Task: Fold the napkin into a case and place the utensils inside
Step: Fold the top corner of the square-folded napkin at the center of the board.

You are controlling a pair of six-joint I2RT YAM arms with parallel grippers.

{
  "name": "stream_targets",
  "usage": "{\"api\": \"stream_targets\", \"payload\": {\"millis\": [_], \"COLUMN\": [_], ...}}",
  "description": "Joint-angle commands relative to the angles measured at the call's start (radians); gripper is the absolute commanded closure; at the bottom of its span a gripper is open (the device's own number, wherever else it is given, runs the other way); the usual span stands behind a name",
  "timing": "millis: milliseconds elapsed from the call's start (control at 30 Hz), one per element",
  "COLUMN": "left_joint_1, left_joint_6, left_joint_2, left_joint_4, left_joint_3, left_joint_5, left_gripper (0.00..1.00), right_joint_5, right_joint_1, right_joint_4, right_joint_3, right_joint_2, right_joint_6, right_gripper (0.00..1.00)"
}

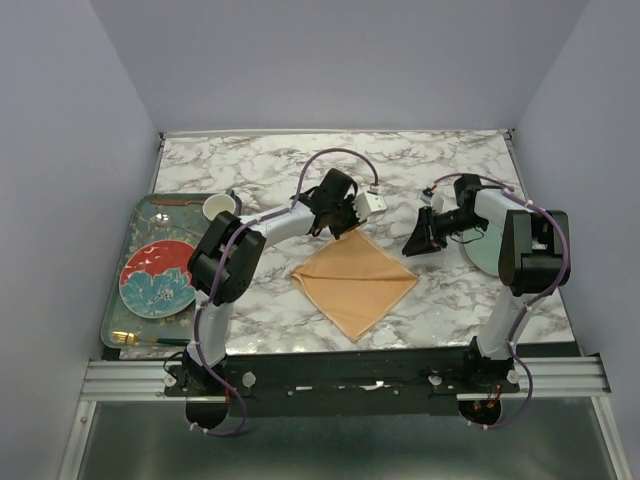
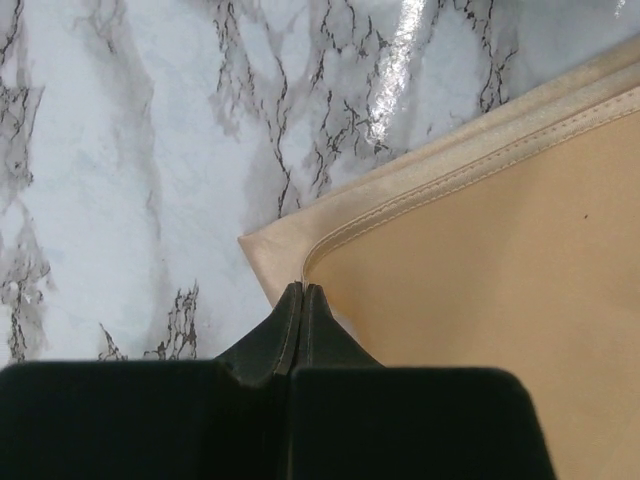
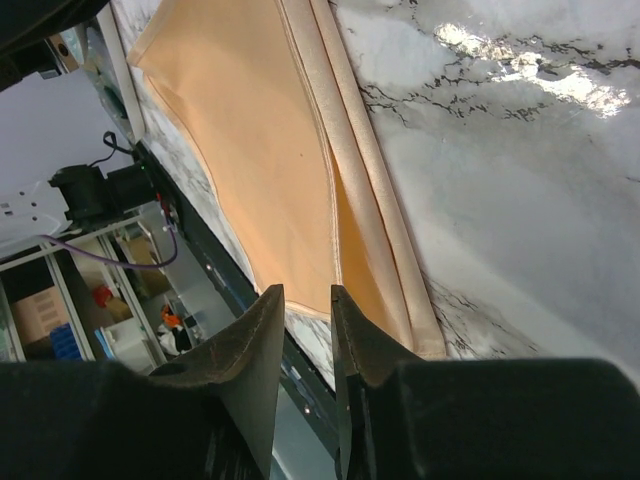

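Inspection finds the napkin (image 1: pixel 355 280) (image 2: pixel 480 300) (image 3: pixel 250 150) lying flat as a diamond at mid-table (image 1: pixel 250 160), between my two arms, not yet worked into a case. My left hand (image 1: pixel 340 228) (image 2: pixel 302 292) is fully closed, its tips set on the far corner's hem. I judge this placement suits a pinch to carry that corner over, but I cannot tell whether any cloth lies between the tips. My right hand (image 1: pixel 415 245) (image 3: pixel 305 292) hangs above the napkin's right side with a narrow gap between its tips and nothing gripped, apparently placed to take the opposite edge. The utensils (image 1: pixel 140 341) lie on the tray (image 1: pixel 112 300) at far left, well apart from the napkin and untouched.
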Motion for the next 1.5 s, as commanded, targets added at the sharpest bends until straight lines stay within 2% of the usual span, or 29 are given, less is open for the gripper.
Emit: {"api": "stream_targets", "payload": {"millis": [0,167,267,400,500,600,700,867,933,1000,1100,1333,1467], "left_joint_1": [0.015,0.023,0.023,0.029,0.060,0.104,0.176,0.223,0.224,0.229,0.235,0.256,0.258], "left_joint_6": [0.016,0.018,0.021,0.007,-0.039,-0.129,-0.226,-0.335,-0.410,-0.456,-0.472,-0.401,-0.381], "left_joint_2": [0.035,0.047,0.050,0.032,-0.006,-0.077,-0.167,-0.298,-0.349,-0.399,-0.454,-0.452,-0.436], "left_joint_4": [-0.024,-0.035,-0.046,-0.052,-0.054,-0.073,-0.138,-0.276,-0.291,-0.284,-0.265,-0.376,-0.385], "left_joint_3": [0.049,0.071,0.085,0.089,0.086,0.086,0.065,-0.047,-0.133,-0.229,-0.312,-0.357,-0.372], "left_joint_5": [-0.010,-0.011,-0.004,-0.014,-0.025,-0.007,0.117,0.390,0.423,0.408,0.290,0.193,0.177], "left_gripper": [1.00,0.97,0.87,0.65,0.52,0.45,0.38,0.36,0.36,0.37,0.37,0.39,0.41], "right_joint_5": [-0.019,-0.019,-0.021,-0.024,-0.025,-0.039,-0.062,-0.094,-0.108,-0.113,-0.098,-0.041,-0.013], "right_joint_1": [-0.006,-0.006,-0.006,-0.006,-0.006,-0.006,-0.006,0.020,0.047,0.061,0.086,0.137,0.146], "right_joint_4": [-0.019,-0.022,-0.023,-0.030,-0.043,-0.059,-0.065,-0.062,-0.048,-0.034,-0.014,0.033,0.058], "right_joint_3": [-0.005,-0.005,-0.005,0.002,0.018,0.032,0.035,0.018,0.007,0.004,0.004,-0.001,-0.002], "right_joint_2": [0.016,0.018,0.016,0.010,0.002,-0.022,-0.054,-0.091,-0.102,-0.101,-0.096,-0.053,-0.016], "right_joint_6": [-0.018,-0.022,-0.022,-0.024,-0.034,-0.045,-0.050,-0.036,-0.018,-0.008,0.007,0.036,0.054], "right_gripper": [0.67,0.67,0.67,0.67,0.66,0.66,0.66,0.65,0.65,0.65,0.65,0.65,0.66]}}
